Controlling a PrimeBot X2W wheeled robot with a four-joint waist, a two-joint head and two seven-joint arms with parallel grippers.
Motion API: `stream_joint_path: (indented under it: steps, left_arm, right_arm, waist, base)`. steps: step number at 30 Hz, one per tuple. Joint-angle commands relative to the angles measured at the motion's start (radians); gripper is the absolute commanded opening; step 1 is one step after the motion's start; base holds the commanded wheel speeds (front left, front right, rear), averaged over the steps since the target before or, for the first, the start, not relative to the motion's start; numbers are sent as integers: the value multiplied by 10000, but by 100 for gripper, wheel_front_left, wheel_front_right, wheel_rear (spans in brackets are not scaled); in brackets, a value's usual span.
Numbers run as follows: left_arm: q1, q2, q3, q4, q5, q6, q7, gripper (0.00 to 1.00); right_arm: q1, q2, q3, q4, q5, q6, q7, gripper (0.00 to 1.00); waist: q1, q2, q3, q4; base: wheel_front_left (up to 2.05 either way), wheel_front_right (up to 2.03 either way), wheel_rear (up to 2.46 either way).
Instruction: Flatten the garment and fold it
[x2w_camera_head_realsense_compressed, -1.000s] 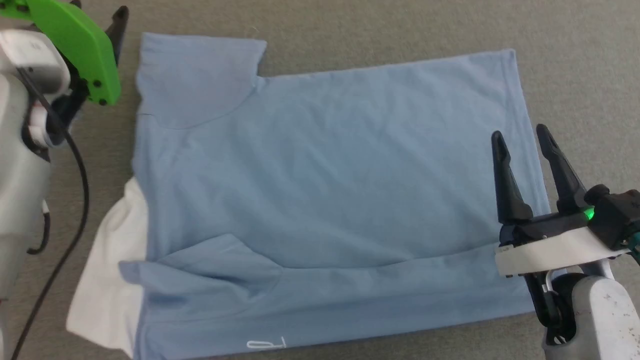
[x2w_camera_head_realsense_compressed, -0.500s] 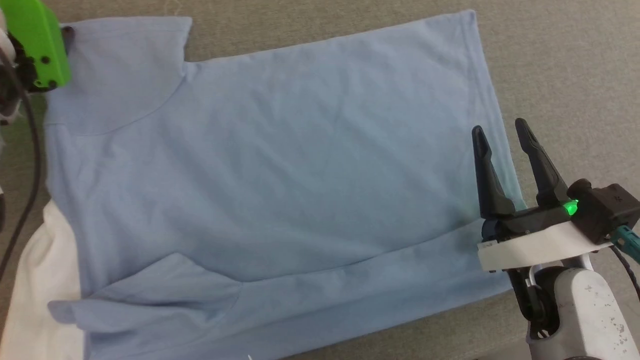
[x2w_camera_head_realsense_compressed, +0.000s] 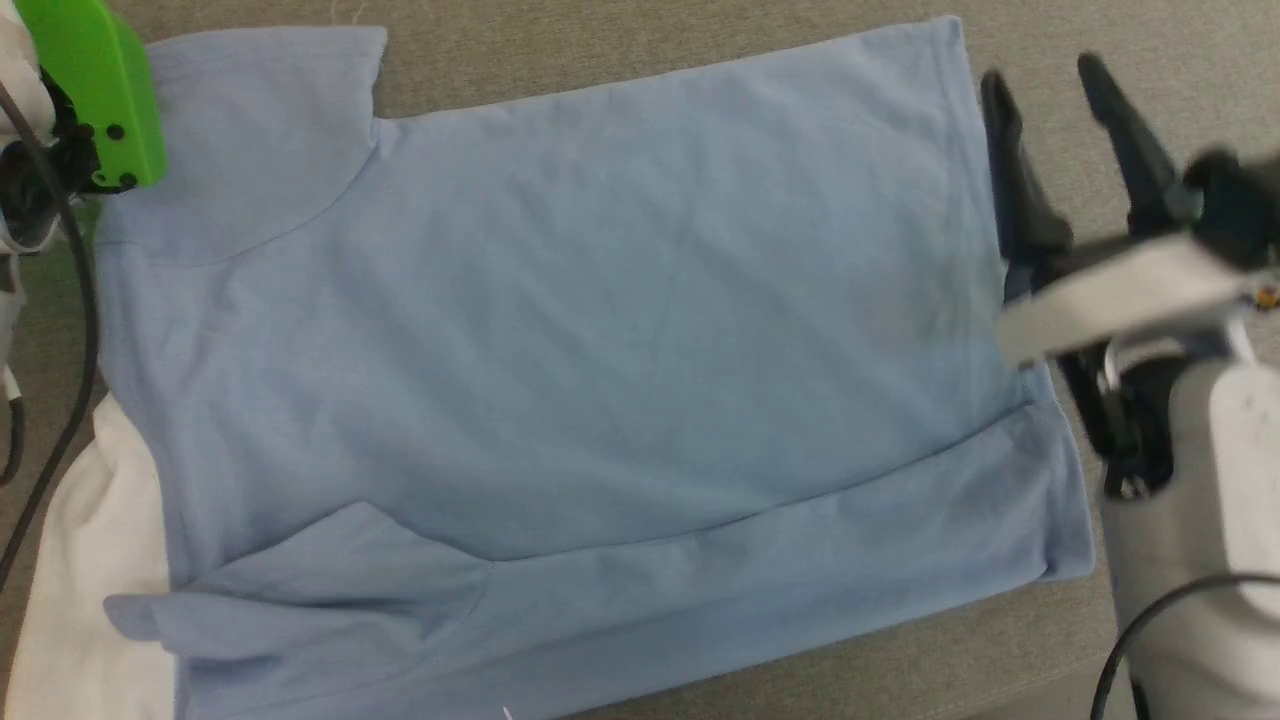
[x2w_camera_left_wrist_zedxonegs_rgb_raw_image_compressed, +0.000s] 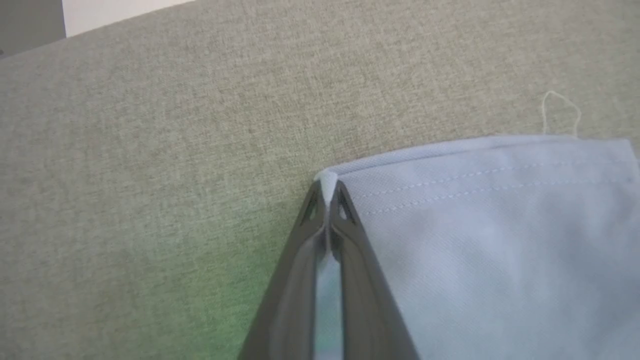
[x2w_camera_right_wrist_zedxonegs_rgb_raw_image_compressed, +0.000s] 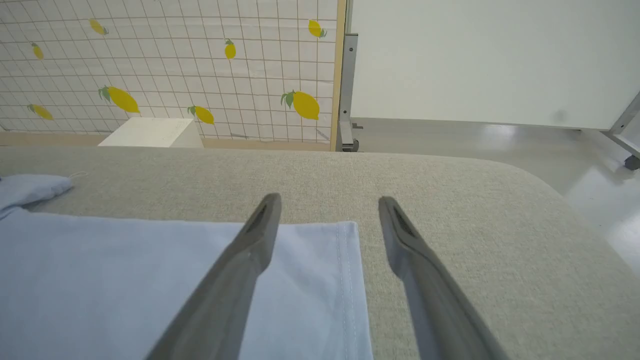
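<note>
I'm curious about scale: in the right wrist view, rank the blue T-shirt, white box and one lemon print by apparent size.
1. Blue T-shirt, helped by being nearest the camera.
2. White box.
3. Lemon print, clearly smallest.

My head camera looks steeply down on nearly the whole light blue short-sleeved T-shirt (x2w_camera_head_realsense_compressed: 560, 330) on the grey-beige fabric bench (x2w_camera_head_realsense_compressed: 650, 30). My left wrist camera sits close along my left jaws at the sleeve corner (x2w_camera_left_wrist_zedxonegs_rgb_raw_image_compressed: 360, 175), upper left in the head view. My right wrist camera looks low along my right jaws, over the shirt's upper-right hem corner (x2w_camera_right_wrist_zedxonegs_rgb_raw_image_compressed: 340, 240) toward a lemon-patterned wall (x2w_camera_right_wrist_zedxonegs_rgb_raw_image_compressed: 165, 65).
</note>
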Motion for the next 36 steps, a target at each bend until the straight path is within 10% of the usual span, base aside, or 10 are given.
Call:
stream_joint_path:
  steps: [1, 9, 17, 19, 21, 23, 36]
  left_arm:
    - [308, -78, -127, 73, -59, -57, -20, 0]
    - [46, -417, -278, -62, -3, -393, -500, 0]
    - [-241, -705, -453, 112, 25, -769, -830, 0]
    - [-270, -734, -471, 178, 22, -829, -902, 0]
    - [-291, -773, -492, 245, 24, -896, -1003, 0]
    - [-266, -840, -520, 334, 41, -986, -1219, 0]
    - [2016, -1163, 578, -450, -320, -1804, -6394, 0]
  right_arm:
    - [-591, -35, -76, 383, 13, -15, 581, 100]
    - [-3362, -278, -937, 3185, -381, -15, 5187, 100]
    - [-4623, -466, -1282, 4458, -859, -15, 7438, 100]
    - [-4761, -489, -1265, 4679, -951, -15, 7856, 42]
    - [-4826, -473, -1301, 4785, -1019, -15, 8144, 17]
    - [-4814, -464, -1310, 4811, -1050, -15, 8209, 0]
    - [-2909, -991, -274, 3571, -241, -15, 4930, 0]
  waist:
    - [-1, 0, 7, 127]
    - [-1, 0, 233, 760]
    - [-1, 0, 444, 1260]
    - [-1, 0, 462, 1308]
    - [-1, 0, 452, 1353]
    - [-1, 0, 354, 1402]
    - [-1, 0, -1608, 1521]
  base:
    - [0, 0, 0]
    - [0, 0, 0]
    - [0, 0, 0]
    - [0, 0, 0]
    - [0, 0, 0]
    - [0, 0, 0]
    - [0, 0, 0]
